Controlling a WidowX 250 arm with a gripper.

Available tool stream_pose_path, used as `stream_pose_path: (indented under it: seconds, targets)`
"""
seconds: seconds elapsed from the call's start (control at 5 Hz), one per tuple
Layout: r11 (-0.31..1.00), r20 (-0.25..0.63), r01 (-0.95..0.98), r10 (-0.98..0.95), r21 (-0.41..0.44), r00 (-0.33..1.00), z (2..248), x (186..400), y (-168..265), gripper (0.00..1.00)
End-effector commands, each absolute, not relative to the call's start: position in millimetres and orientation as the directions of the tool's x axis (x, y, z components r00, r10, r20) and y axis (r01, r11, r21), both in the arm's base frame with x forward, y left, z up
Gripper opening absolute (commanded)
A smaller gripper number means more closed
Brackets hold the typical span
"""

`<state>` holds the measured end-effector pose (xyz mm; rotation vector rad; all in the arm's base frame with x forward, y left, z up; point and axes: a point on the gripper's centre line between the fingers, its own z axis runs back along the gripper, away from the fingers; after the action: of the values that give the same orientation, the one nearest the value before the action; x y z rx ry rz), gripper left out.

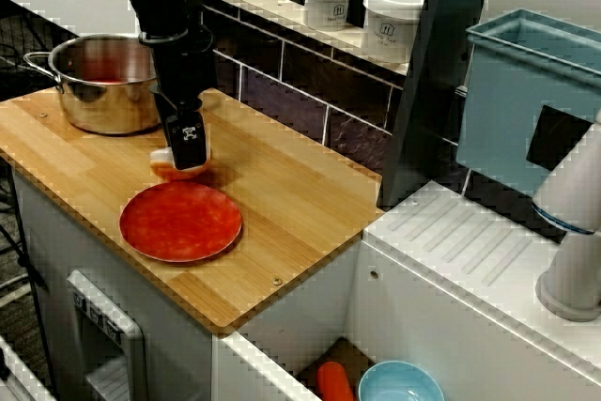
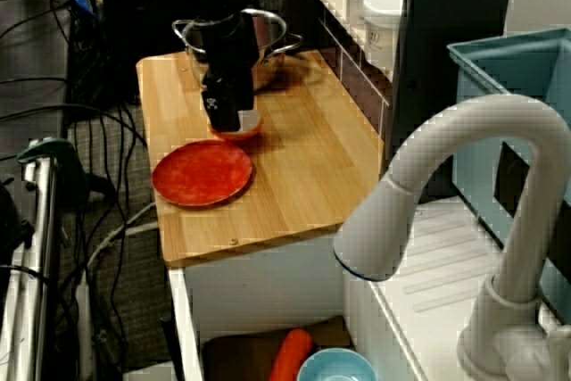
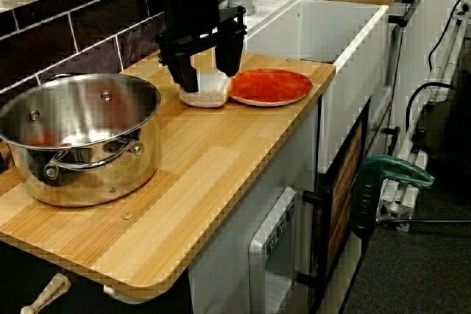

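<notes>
Gripper [image 3: 208, 77] straddled squat white-and-orange object [image 3: 206, 96] at upper center, just beside red plate [image 3: 272, 84]. Couldn't tell whether clamped or loose, and the long axis was unclear.

The wooden counter [image 1: 282, 204] beneath me carries a steel pot [image 1: 99, 82], a red plate [image 1: 180, 221] and, just beside the plate, a small white-and-orange piece [image 1: 165, 170]

The end effector [image 3: 210, 79] points straight down, fingers [image 3: 231, 53] apart.
</notes>
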<state>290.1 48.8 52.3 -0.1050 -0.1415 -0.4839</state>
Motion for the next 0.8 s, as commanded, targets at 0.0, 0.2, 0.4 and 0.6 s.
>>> stream_pose_path:
  seconds: [0.0, 0.2, 0.4, 0.6]
  targets:
    - [0.885, 0.184, 0.466, -0.454, -0.023, 0.872, 58.7, 289.5, 55.9, 1.00]
    - [0.888, 0.192, 0.460, -0.450, -0.008, 0.872, 58.6, 291.5, 57.9, 1.00]
    - [0.890, 0.186, 0.456, -0.448, -0.003, 0.875, 54.2, 292.4, 59.5, 1.00]
    - [0.891, 0.181, 0.455, -0.447, 0.000, 0.876, 51.8, 289.4, 59.1, 1.00]
